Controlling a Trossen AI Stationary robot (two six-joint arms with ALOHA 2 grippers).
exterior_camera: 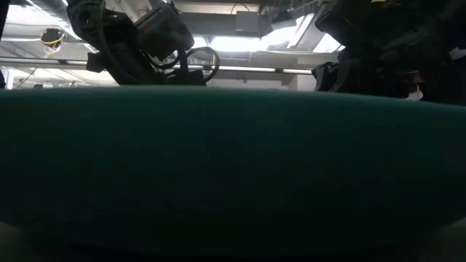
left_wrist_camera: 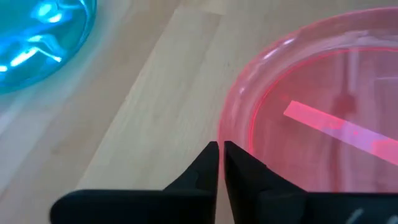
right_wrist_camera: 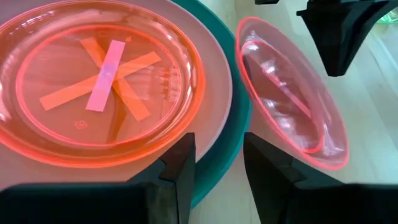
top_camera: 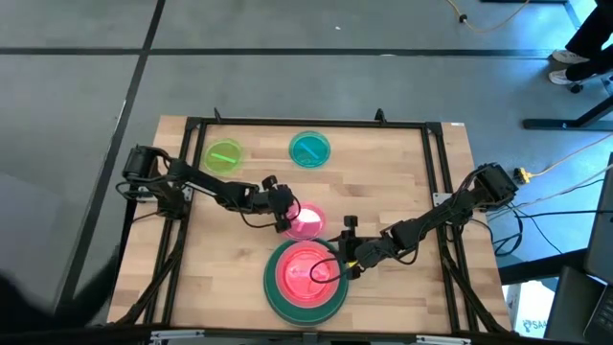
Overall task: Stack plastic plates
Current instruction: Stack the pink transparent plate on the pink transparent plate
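Scanning l-to-r, we see a lime plate (top_camera: 223,155) at 11 o'clock, a teal plate (top_camera: 309,149) at 12. Left gripper (top_camera: 284,218), mid-table, is clenched on the tilted hot pink plate (top_camera: 306,221) rim. Right gripper (top_camera: 343,269), fingers apart, sits by the stack (top_camera: 306,278) at 6 o'clock: orange plates on pink on dark green.

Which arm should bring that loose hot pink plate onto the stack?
Left. The left gripper is already pinched on the rim of the hot pink plate, which is tilted beside the stack. The right gripper sits open at the stack's edge, holding nothing.
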